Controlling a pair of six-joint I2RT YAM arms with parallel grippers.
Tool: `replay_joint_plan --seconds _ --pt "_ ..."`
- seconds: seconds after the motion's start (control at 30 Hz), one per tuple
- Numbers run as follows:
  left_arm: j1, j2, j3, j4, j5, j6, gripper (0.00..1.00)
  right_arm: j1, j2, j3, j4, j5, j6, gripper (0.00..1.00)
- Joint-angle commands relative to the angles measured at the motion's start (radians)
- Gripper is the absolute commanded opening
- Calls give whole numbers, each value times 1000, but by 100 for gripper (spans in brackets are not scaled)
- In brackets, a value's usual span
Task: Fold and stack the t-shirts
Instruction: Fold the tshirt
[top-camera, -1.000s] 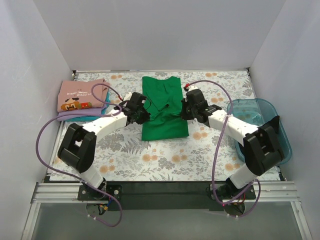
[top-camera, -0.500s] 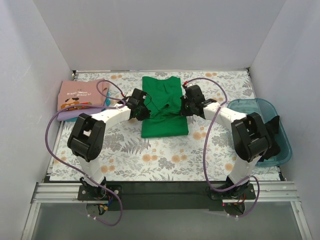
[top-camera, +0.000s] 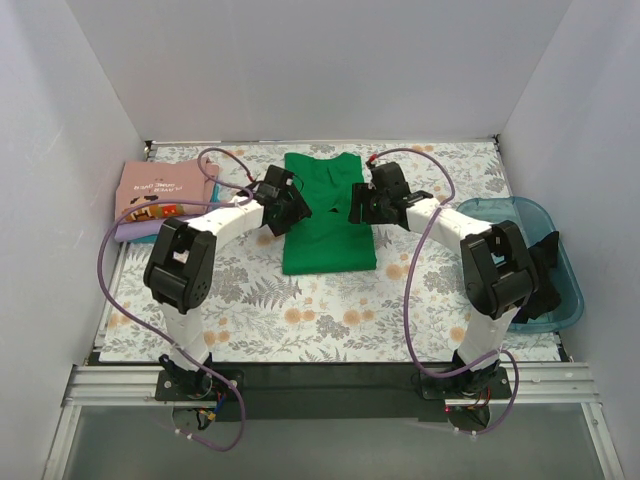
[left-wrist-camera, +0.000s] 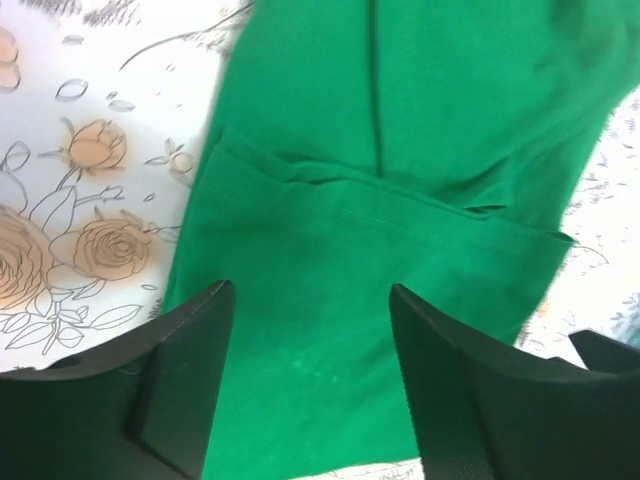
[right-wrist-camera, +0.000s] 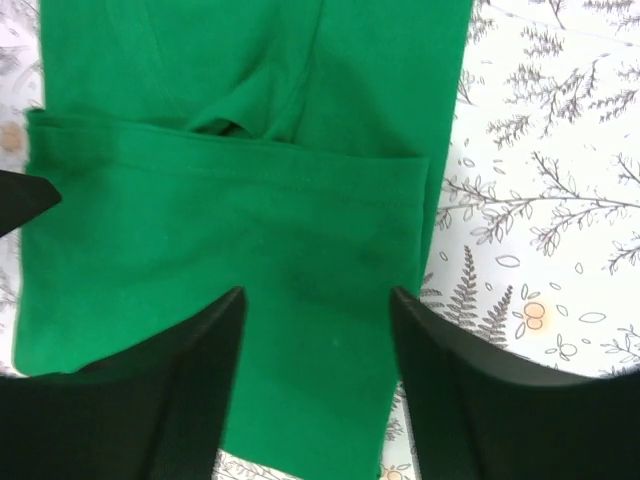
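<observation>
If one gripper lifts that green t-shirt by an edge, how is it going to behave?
Probably floppy: the green t-shirt lies flat in soft folded layers, so it would likely droop and unfold. It looks thin, so probably light. Pushed, it would likely bunch up on the table rather than slide whole.

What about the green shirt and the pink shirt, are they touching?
Apart. The top view shows a strip of flowered table between the green shirt in the middle and the pink shirt at the left.
</observation>
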Motion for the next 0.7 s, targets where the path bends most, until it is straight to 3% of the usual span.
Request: replay_joint_plan --seconds 0.0,0.1,0.3,0.47,0.67 --pt "8 -51 75 -34 16 40 64 -6 -15 69 -1 -14 7 72" --pt "8 -129 48 -34 53 52 70 -6 -64 35 -9 -99 8 99" --pt "6 -356 -219 -2 114 19 82 0 -263 -233 9 -134 44 98" --pt "0 -483 -455 35 169 -21 84 -2 -412 -471 127 -195 114 98" --pt "0 -516 -529 50 146 -55 85 0 -447 -572 222 -137 183 97"
